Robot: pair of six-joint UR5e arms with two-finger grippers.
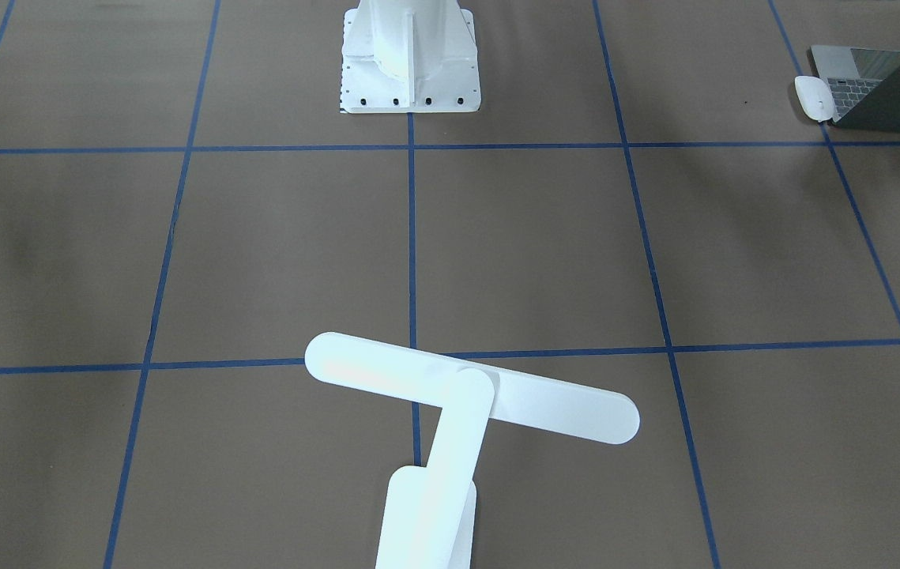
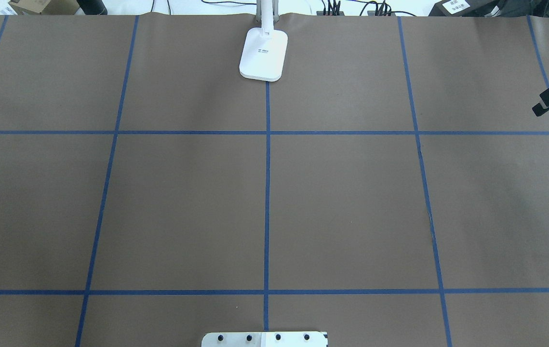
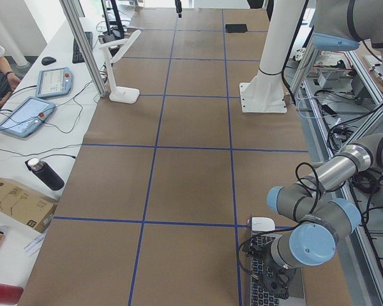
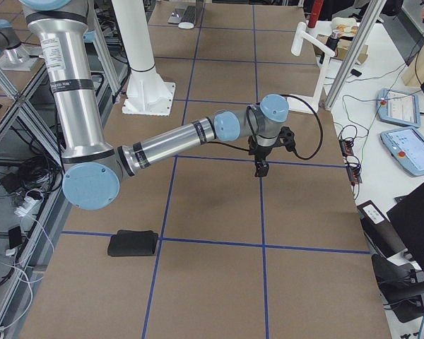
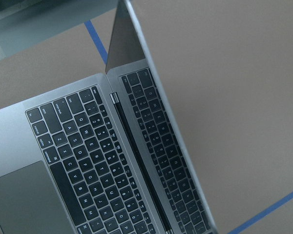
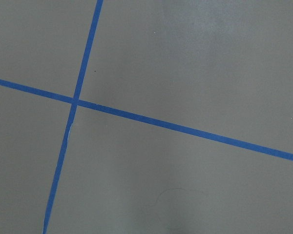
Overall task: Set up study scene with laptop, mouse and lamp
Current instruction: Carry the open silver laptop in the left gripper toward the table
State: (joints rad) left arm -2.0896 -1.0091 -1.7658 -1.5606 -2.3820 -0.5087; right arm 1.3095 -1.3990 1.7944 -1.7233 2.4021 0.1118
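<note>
Left tool (image 3: pixel 274 279), grip state I cannot tell, hangs over laptop (image 3: pixel 258 287), lower right; careless descent could knock mouse (image 3: pixel 262 224).

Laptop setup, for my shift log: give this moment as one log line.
laptop open | mouse beside it | lamp at operators' edge | left gripper over laptop | right gripper above table

Robot lab: grid-taped table (image 2: pixel 351 202), teach pendants (image 3: pixel 25 116)
</note>
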